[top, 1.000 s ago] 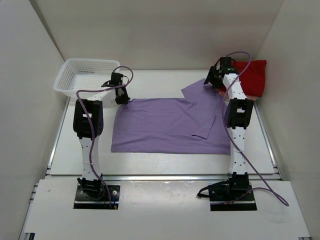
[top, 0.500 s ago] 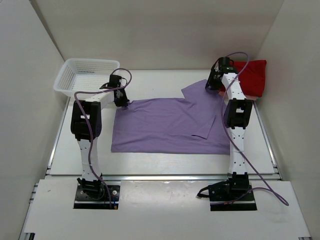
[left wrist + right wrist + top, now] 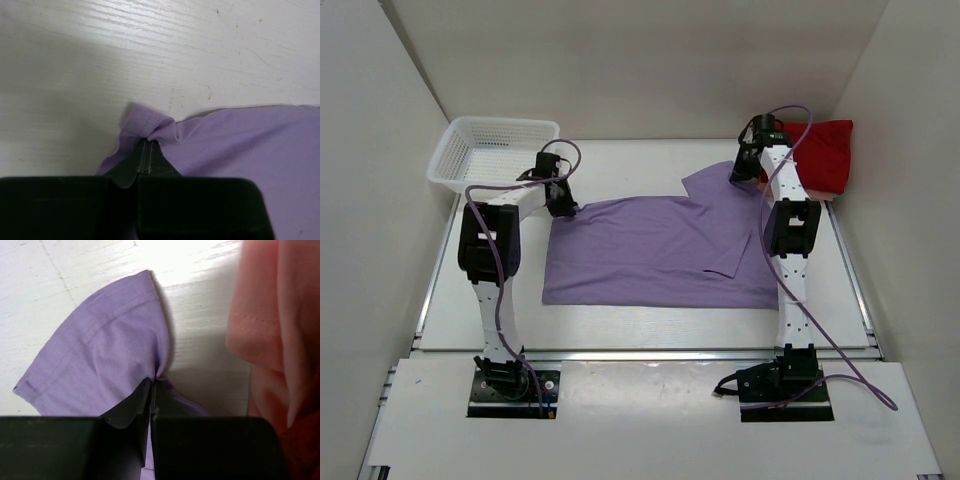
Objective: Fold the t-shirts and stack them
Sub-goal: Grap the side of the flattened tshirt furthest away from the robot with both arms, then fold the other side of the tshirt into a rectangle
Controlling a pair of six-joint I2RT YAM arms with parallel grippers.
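The lavender t-shirt (image 3: 655,250) lies spread flat in the middle of the table, one sleeve folded in at its right. My left gripper (image 3: 562,203) is shut on its far left corner (image 3: 150,127). My right gripper (image 3: 744,170) is shut on its far right sleeve (image 3: 110,355). The bright red t-shirt (image 3: 825,150) lies bunched at the far right corner. The salmon pink t-shirt (image 3: 280,315) lies under it, next to the lavender sleeve, and shows in the right wrist view.
A white lattice basket (image 3: 490,150) stands at the far left corner, just beyond my left gripper. White walls close in the table on the left, back and right.
Both grippers have moved a little toward the near edge and hold the lavender shirt's far corners. The left arm has moved only a little.
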